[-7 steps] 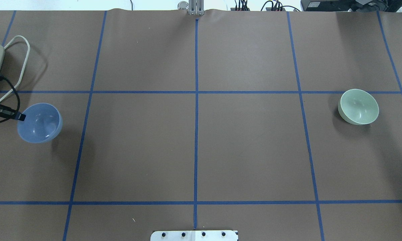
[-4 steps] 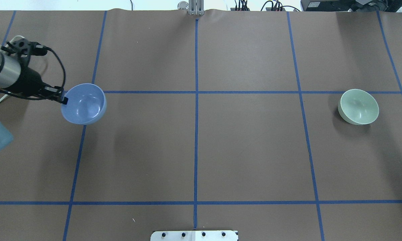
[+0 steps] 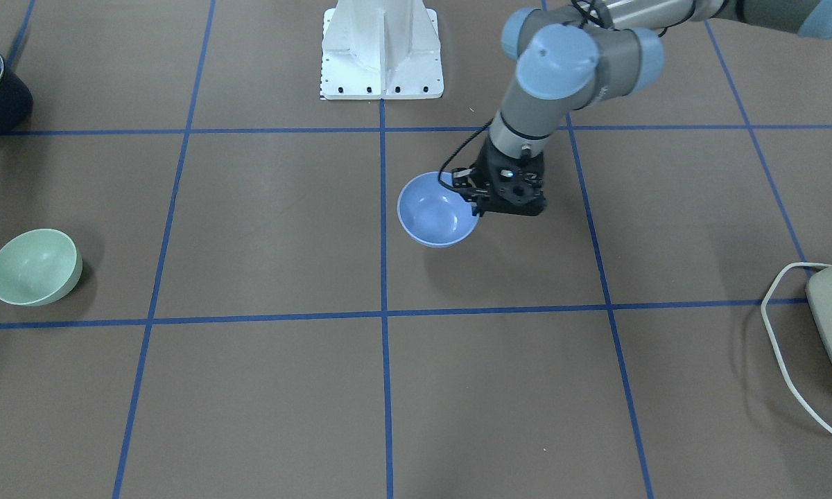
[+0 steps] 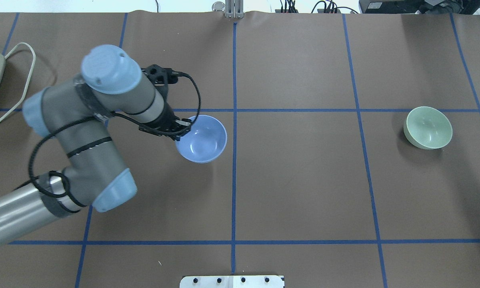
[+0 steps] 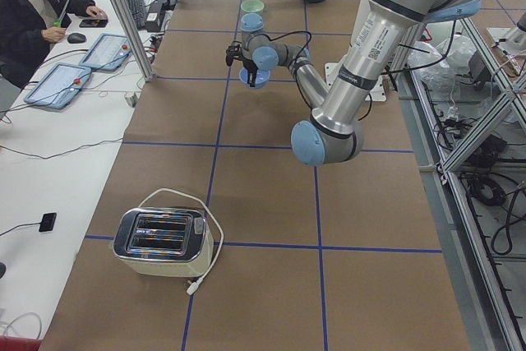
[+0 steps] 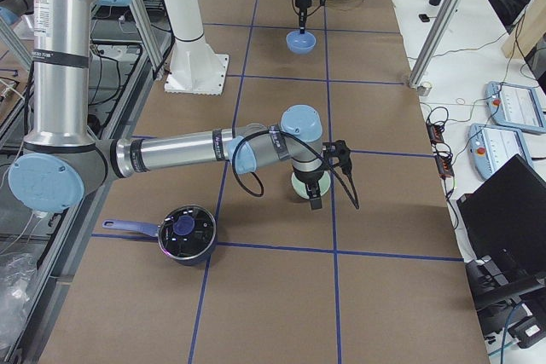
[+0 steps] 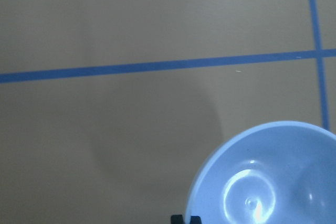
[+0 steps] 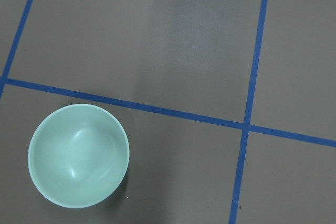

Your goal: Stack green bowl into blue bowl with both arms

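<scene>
Left tool (image 4: pixel 179 135) clamped on the blue bowl (image 4: pixel 204 140) at its rim.

Holding the bowl opening-up, out past the tool tip, just short of the centre tape line (image 4: pixel 234 180). Apparently clear of the counter (image 4: pixel 304 192), going by the shadow offset below it in the left wrist view. Gripped on the rim edge nearest the wrist, rest of the rim free. Green bowl (image 4: pixel 428 127) well apart from this tool, far across the counter toward the robot's right, resting alone, opening-up. Right tool (image 6: pixel 312 200) visible only from the exterior right camera: cannot tell whether fingers apart or together. Overlapping the green bowl in that view. From the right wrist camera, green bowl low and left of centre. Toaster (image 5: pixel 160 240) off to the left of the left tool, at the counter's left end.
</scene>
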`<move>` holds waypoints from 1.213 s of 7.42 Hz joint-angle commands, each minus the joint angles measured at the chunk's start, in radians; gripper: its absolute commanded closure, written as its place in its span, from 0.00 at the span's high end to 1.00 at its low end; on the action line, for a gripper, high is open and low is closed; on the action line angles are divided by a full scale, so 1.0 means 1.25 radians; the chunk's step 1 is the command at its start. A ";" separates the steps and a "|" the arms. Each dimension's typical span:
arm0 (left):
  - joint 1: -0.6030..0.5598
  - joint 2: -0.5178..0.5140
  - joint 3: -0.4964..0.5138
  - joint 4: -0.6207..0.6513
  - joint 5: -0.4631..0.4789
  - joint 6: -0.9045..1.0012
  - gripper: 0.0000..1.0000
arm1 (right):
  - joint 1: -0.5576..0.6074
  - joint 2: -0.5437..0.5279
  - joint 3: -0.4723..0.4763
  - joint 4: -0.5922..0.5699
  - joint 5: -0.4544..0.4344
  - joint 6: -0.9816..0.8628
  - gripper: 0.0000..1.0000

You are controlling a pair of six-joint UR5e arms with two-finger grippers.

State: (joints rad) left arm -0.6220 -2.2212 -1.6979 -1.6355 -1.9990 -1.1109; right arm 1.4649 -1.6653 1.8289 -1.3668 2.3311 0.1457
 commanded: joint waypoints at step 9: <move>0.073 -0.103 0.161 -0.070 0.081 -0.029 0.98 | 0.000 0.003 -0.003 0.000 -0.004 0.001 1.00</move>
State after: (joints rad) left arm -0.5315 -2.3523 -1.4971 -1.7202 -1.9005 -1.1531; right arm 1.4649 -1.6626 1.8255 -1.3668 2.3256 0.1473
